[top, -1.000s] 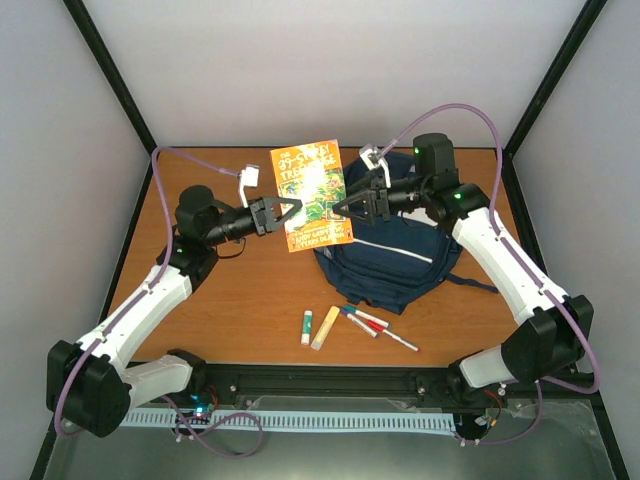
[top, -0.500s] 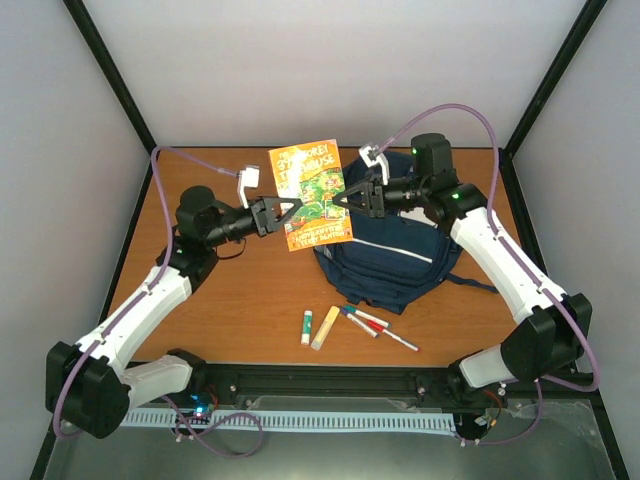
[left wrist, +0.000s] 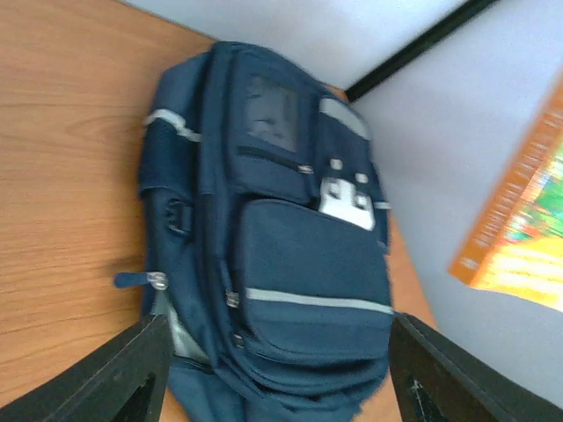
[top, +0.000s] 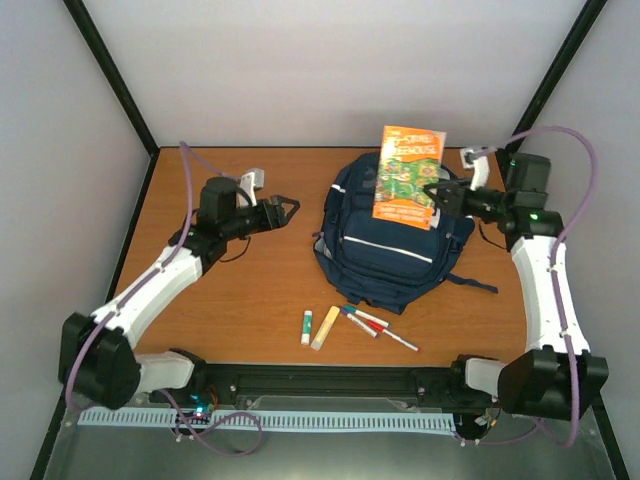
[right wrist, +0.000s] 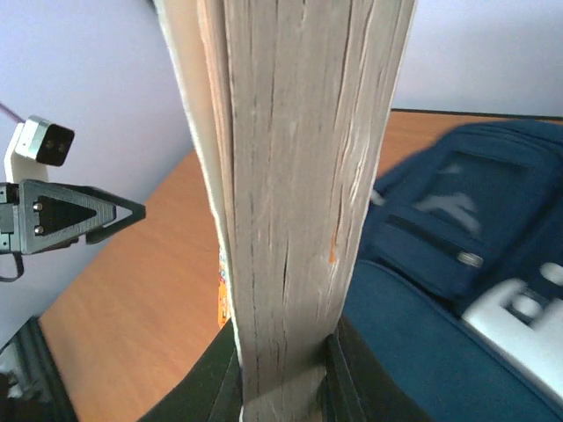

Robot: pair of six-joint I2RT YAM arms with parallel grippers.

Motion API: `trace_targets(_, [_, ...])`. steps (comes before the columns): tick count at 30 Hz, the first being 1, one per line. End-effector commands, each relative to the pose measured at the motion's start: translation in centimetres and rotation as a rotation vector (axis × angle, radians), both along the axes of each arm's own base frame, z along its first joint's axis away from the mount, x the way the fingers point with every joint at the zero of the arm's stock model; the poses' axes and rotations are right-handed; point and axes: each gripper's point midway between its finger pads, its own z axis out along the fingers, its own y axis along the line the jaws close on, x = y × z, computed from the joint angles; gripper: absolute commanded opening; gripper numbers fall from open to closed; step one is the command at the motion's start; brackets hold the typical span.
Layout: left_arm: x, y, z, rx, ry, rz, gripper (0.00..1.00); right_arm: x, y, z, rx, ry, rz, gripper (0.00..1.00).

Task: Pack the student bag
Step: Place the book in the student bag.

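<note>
The right claw [top: 438,190] pinches an upright orange book [top: 408,177] by its edge. The backpack [top: 385,250] lies on the tabletop [top: 240,290] just below this claw. The left claw [top: 290,210] is spread and empty, with the backpack to its right, not touching.

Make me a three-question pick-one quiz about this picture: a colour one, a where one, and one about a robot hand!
1. The student bag is: A) red B) navy blue C) yellow
2. The book is: A) lying flat B) in the air, in the right hand C) inside the bag
3. The left hand is: A) open, empty B) shut tight, empty C) shut on the book
Answers: B, dark blue fabric; B, its edge is pinched; A, spread wide, nothing inside.
</note>
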Motion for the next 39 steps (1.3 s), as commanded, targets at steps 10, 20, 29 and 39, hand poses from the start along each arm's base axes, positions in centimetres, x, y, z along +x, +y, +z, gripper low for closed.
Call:
trace_targets(10, [10.1, -2.0, -7.4, 0.123, 0.195, 0.135, 0.68, -4.3, -6.0, -4.8, -0.002, -0.016, -0.112, 0.03])
trace_targets(20, [16.6, -5.2, -14.2, 0.163, 0.298, 0.104, 0.67, -5.8, -5.6, -6.6, -0.034, -0.087, -0.09, 0.03])
trace_targets(29, [20.3, -10.0, -16.8, 0.03, 0.286, -0.05, 0.66, -5.7, -5.7, -7.3, -0.048, -0.083, -0.088, 0.03])
trace_targets(39, [21.2, -11.4, -19.7, 0.008, 0.344, -0.055, 0.4, -5.5, -5.9, -7.5, -0.053, -0.074, -0.097, 0.03])
